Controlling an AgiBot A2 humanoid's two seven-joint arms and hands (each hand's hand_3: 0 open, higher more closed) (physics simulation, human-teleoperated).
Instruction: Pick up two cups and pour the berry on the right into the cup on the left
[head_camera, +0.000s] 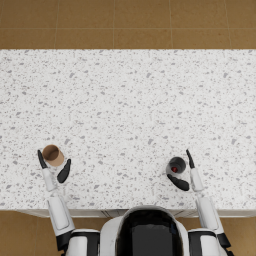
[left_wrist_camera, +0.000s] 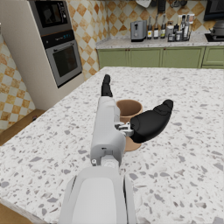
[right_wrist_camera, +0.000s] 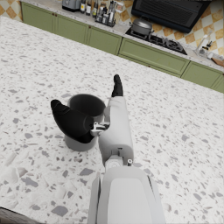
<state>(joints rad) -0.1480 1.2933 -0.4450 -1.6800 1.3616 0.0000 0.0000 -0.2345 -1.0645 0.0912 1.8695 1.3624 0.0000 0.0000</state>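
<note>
Both hands inspected at the near edge of the speckled countertop, nearest the camera. Left hand spread wide around the brown cup: fingers extended along one side, thumb on the other, cup standing between them. Firm contact not confirmed from the left wrist view, where the thumb lies close against the cup wall but no closed grip is evident. Right hand likewise spread around the dark cup, thumb alongside the wall, fingers straight on the far side. Red berry visible inside the dark cup from the head view only; not discernible in the right wrist view. Both cups upright, bases seemingly resting on the countertop, well apart from each other. Assessment: approach stage complete, hands bracketing their cups; grasp not yet closed, nothing lifted. Outstanding: closing on both cups, raising them, bringing the dark cup over the brown one, tipping the berry across. Brown cup appears empty. Background kitchen units noted beyond, of no bearing.
</note>
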